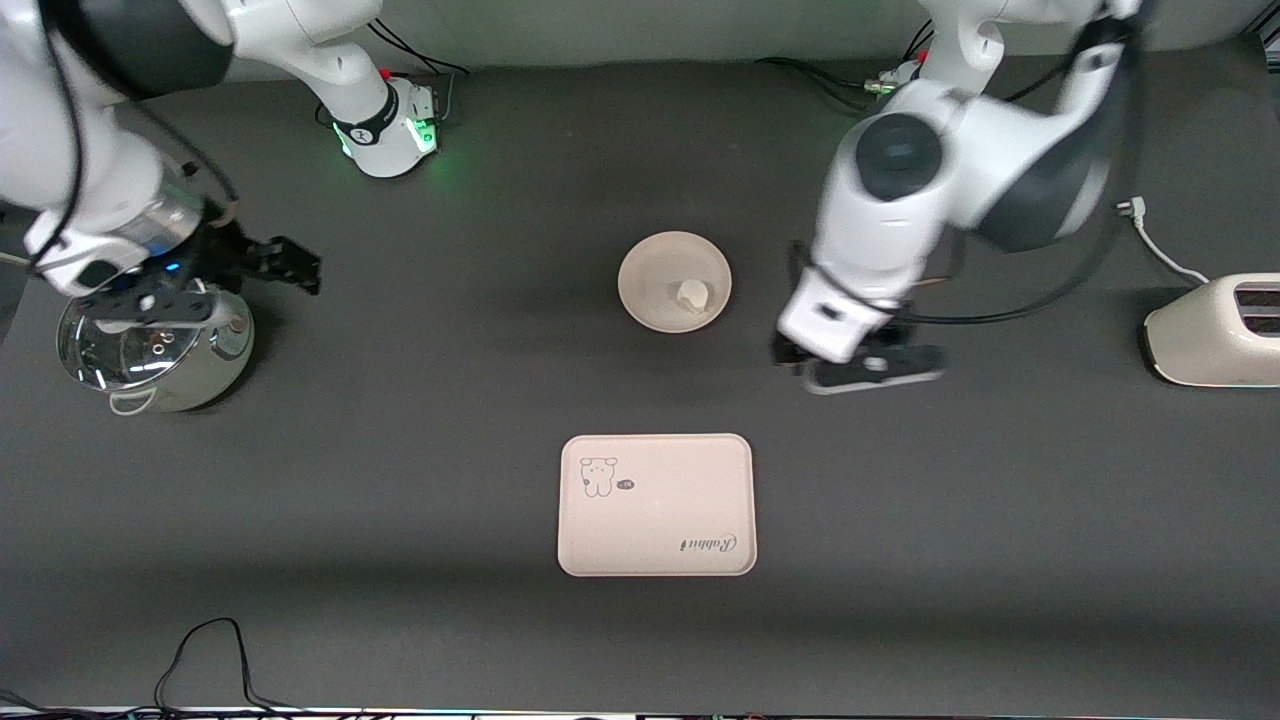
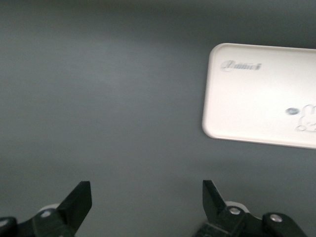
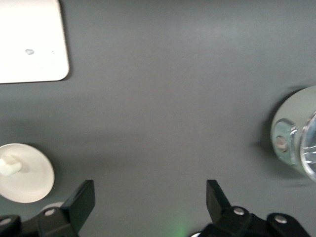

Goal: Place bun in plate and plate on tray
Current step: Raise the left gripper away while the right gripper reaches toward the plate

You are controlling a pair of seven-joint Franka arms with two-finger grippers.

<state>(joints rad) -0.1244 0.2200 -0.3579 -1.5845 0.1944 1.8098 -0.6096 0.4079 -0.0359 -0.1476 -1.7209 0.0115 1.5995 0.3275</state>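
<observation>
The bun [image 1: 692,294] lies in the round plate [image 1: 648,268] at the table's middle. The tray [image 1: 660,520] with the rabbit drawing lies flat and bare, nearer to the front camera than the plate. My left gripper [image 1: 866,367] is open and empty, high over bare table beside the plate toward the left arm's end. Its wrist view shows its open gripper [image 2: 146,198] and the tray [image 2: 256,103]. My right gripper [image 1: 293,264] is open and empty high up near a cream pot. Its wrist view shows its gripper [image 3: 148,197], the plate [image 3: 30,183], the bun [image 3: 10,165] and the tray's corner [image 3: 29,49].
A cream pot with a glass lid [image 1: 150,345] stands at the right arm's end, also in the right wrist view [image 3: 296,136]. A cream toaster [image 1: 1215,330] with its cord stands at the left arm's end. Cables lie near the table's front edge [image 1: 210,650].
</observation>
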